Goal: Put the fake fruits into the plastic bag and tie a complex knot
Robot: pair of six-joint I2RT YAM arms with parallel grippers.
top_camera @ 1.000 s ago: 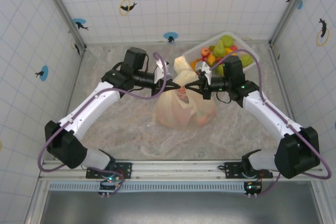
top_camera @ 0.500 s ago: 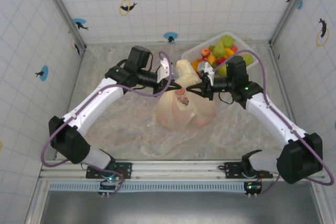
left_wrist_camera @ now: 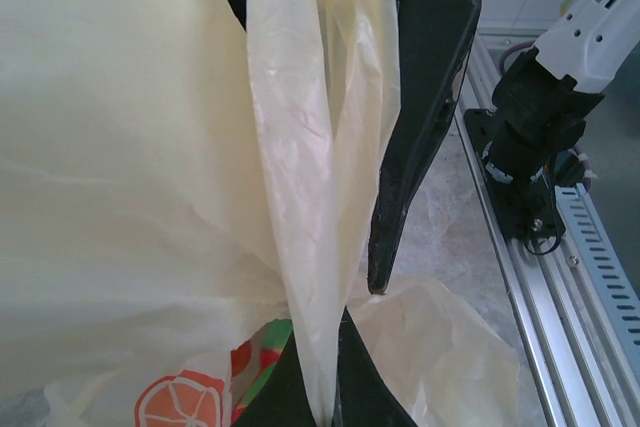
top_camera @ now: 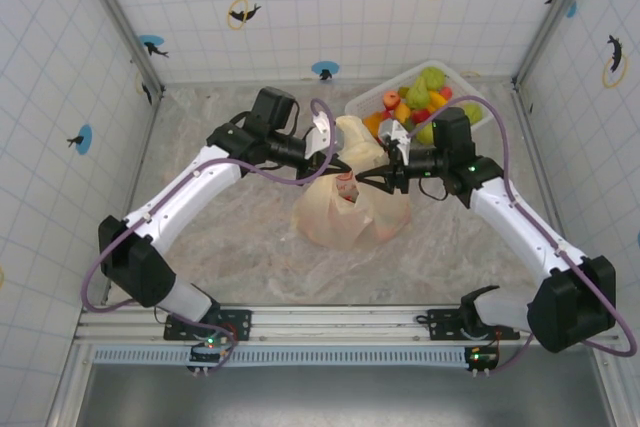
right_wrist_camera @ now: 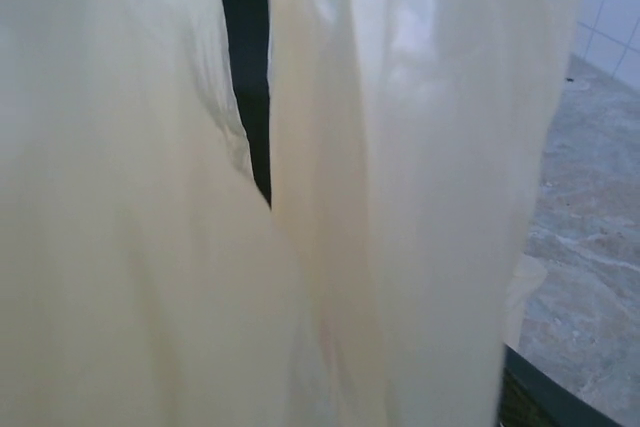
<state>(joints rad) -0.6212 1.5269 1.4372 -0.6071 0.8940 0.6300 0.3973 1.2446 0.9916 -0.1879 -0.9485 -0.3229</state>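
Mid-table: plastic bag (top_camera: 345, 219), bulging. L claw (top_camera: 338, 167) clamped tight on bag handle (left_wrist_camera: 318, 147) at bag top. R claw (top_camera: 377, 179) opposite, against the bag; half open; whether still opening can't be told. Far-right corner: fake fruits (top_camera: 420, 97) in basket (top_camera: 476, 85).

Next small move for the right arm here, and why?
Probably draw the right gripper clear of the plastic bag, then re-grip nearer its top: the left gripper, jaws shut, holds the bag's top, which looks bunched, not knotted, and film crowds the right jaws.
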